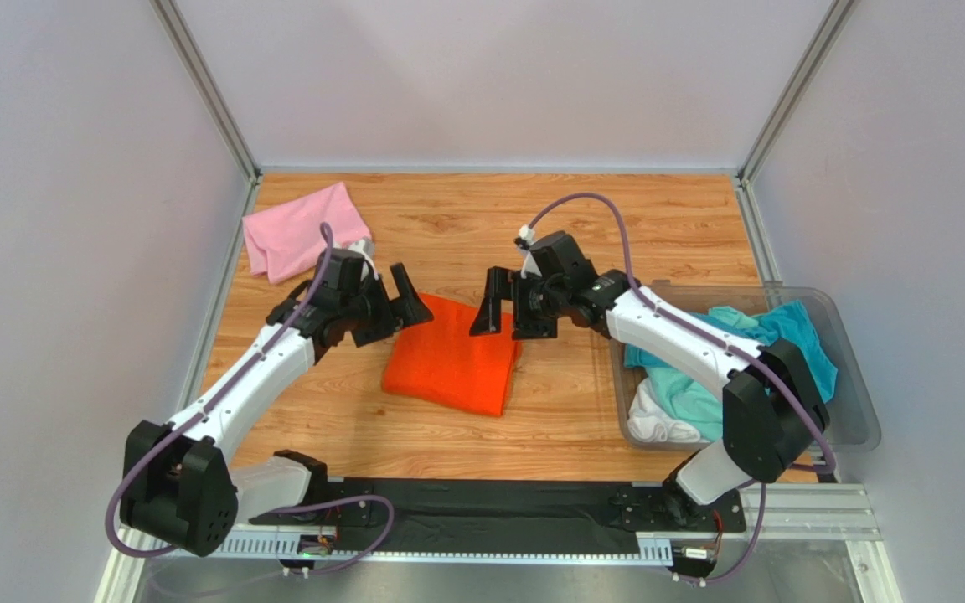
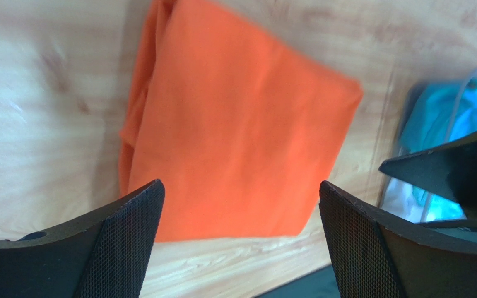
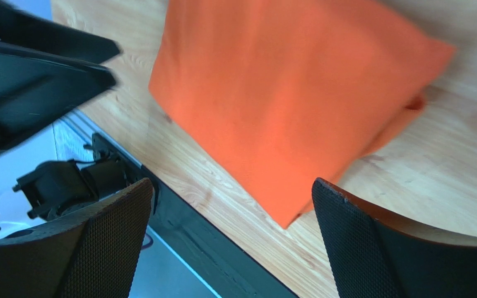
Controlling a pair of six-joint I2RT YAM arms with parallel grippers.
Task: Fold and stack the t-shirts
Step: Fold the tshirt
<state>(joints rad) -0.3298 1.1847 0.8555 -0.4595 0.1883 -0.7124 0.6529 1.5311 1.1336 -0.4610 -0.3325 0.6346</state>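
Observation:
A bright orange t-shirt lies folded into a rectangle on the wooden table, between my two grippers. It also shows in the left wrist view and the right wrist view. My left gripper hovers open and empty over its far left corner. My right gripper hovers open and empty over its far right corner. A light pink t-shirt lies folded at the back left. Teal, mint and white shirts lie crumpled in the clear bin.
The clear plastic bin stands at the right edge of the table. A black strip with the arm bases runs along the near edge. Grey walls enclose the back and sides.

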